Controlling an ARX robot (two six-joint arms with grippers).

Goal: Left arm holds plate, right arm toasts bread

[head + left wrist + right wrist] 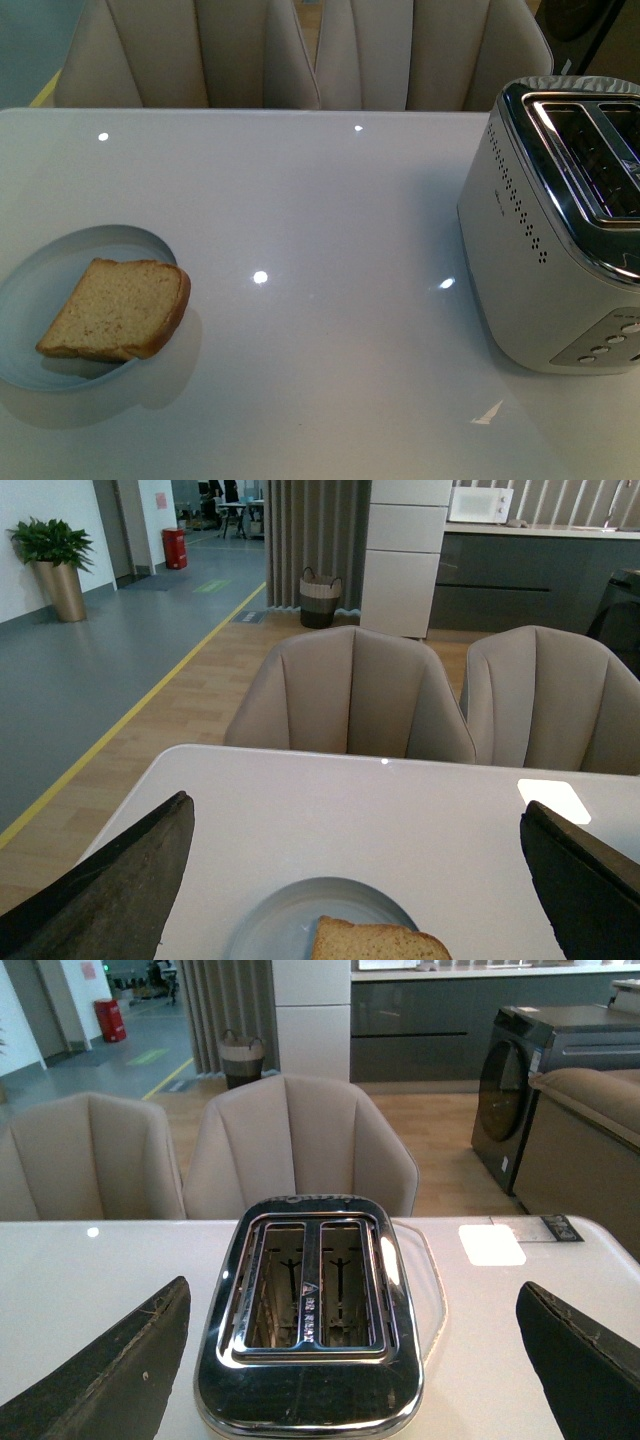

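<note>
Plate (95, 245) nearest, at the table's (330, 200) near left, cut off by the left edge of the front view. Bread (118, 310) lies flat on it, one slice, set toward the plate's right side; its rounded crust reaches the rim there and overhangs it slightly. Pale plate surface shows bare on the far and left sides of the slice. Toaster (530, 270) stands upright at the table's right, well apart from the plate, with open glossy tabletop between them. It has a silver body, a chrome top, and a row of buttons (610, 345) on its near end face. Neither arm appears in the front view. In the left wrist view, the left gripper (352, 810) hangs above the table just short of the plate. Its dark fingers (120, 890) are spread wide with nothing between them, and they touch neither plate nor bread. Only the far arc of the plate and the bread's top edge show below it. In the right wrist view, the right gripper (352, 1290) is likewise spread wide and empty, hanging just short of the toaster, clear of it. Both slots (275, 1285) look empty, with wire guides visible inside. Two beige chairs (300, 50) stand at the table's far edge.
</note>
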